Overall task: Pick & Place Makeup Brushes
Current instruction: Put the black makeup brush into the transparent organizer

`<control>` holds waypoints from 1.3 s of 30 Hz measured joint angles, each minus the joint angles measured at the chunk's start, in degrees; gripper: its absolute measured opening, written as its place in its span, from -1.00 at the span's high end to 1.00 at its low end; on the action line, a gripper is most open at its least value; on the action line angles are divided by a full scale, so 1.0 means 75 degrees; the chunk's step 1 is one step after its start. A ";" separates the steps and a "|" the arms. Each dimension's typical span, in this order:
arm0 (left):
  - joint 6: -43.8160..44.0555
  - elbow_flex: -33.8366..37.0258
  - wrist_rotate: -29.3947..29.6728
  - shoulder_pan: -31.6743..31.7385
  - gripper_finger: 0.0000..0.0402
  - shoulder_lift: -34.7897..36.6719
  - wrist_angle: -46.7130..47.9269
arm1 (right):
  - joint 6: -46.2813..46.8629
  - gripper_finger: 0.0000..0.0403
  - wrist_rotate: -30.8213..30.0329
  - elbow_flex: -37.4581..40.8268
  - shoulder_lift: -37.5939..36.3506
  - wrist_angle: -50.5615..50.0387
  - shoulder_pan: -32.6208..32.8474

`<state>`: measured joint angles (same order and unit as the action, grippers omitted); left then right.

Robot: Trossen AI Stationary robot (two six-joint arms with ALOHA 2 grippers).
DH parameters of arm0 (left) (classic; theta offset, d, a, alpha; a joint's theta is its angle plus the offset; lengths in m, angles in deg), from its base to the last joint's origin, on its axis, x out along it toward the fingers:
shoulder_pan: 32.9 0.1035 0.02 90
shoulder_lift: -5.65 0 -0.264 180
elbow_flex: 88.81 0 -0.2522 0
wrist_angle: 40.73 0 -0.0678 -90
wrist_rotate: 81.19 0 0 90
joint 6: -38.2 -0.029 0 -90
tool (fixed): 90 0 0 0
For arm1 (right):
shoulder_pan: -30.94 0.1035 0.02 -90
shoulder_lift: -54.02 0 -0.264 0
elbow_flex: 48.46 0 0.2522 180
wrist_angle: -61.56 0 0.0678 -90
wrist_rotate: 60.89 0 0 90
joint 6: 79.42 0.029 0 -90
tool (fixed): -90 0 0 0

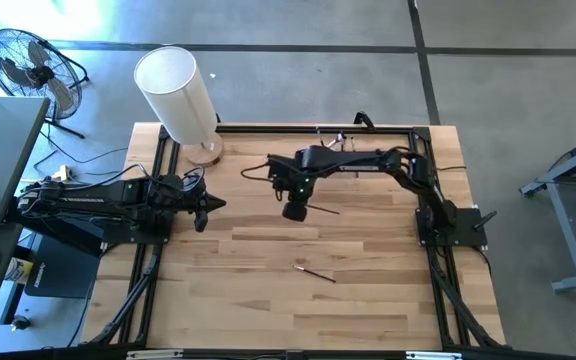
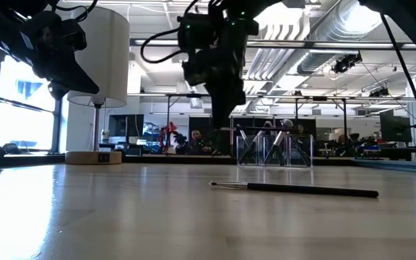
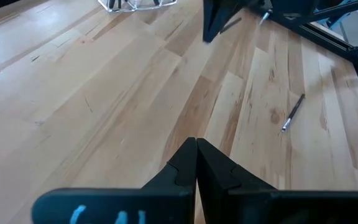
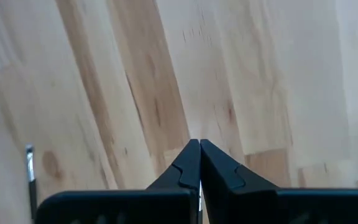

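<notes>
Two arms: both dark arms are over the wooden table [image 1: 268,300], the left one at middle left of the high view, the right one reaching in from the right edge to the centre.
Left gripper [image 1: 208,208]: it waits at the table's left side, its fingers [image 3: 179,168] pressed together tip to tip.
Right gripper [image 1: 295,212]: it points down near the centre of the high view. In the low view it hangs at upper centre, clear of the tabletop. Its fingers [image 4: 182,165] are closed on the second brush.
Loose brush [image 1: 318,272]: it lies flat on the bare wood, below and slightly right of the right gripper in the high view, well apart from both sets of fingers. In the low view it stretches across the middle, right of centre.
Second brush [image 1: 325,210]: a thin dark stick juts out to the right of the right gripper in the high view, held between the closed fingers.
Brush end [image 4: 30,177]: it shows at the lower left edge of the right wrist view, away from the fingertips; it belongs to the loose brush.
Clear holder [image 2: 273,148]: it stands at the table's far edge, centre right of the low view, with brushes upright inside.
Lamp [image 1: 176,88]: it has a white shade on a wooden base, at the upper left corner of the table.
</notes>
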<state>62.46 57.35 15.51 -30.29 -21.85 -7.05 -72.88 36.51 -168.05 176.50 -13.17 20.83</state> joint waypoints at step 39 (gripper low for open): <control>0.0430 0.0000 0.1399 0.0001 1.00 -0.0001 -0.0928 | 0.0737 1.00 0.0130 0.9949 -0.7419 1.0690 -0.5064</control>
<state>65.69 57.35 26.00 -30.28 -21.86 -14.01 -67.36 37.48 -93.43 120.86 67.01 -17.15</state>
